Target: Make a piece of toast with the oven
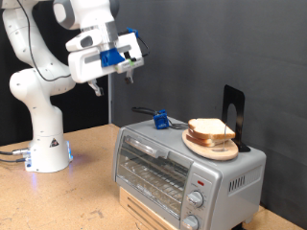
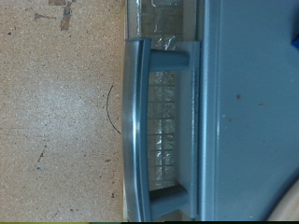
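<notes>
a: how far along is it?
b: barely begun, i'd judge. the oven (image 1: pixel 177 165) door looks closed, and the two stacked slices of bread sit on the round plate (image 1: pixel 212 147) on the oven's top, right side.
a: and the hand (image 1: pixel 96 88)?
b: up high at the exterior view's left, well apart from the oven, holding nothing; it's spread fully open. the wrist view shows only the oven handle (image 2: pixel 132 131) and the desk (image 2: pixel 56 121).

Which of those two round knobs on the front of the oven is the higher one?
The knob nearer the oven's top edge; the other knob sits directly below it. Both are at the exterior view's right of the glass door.
</notes>
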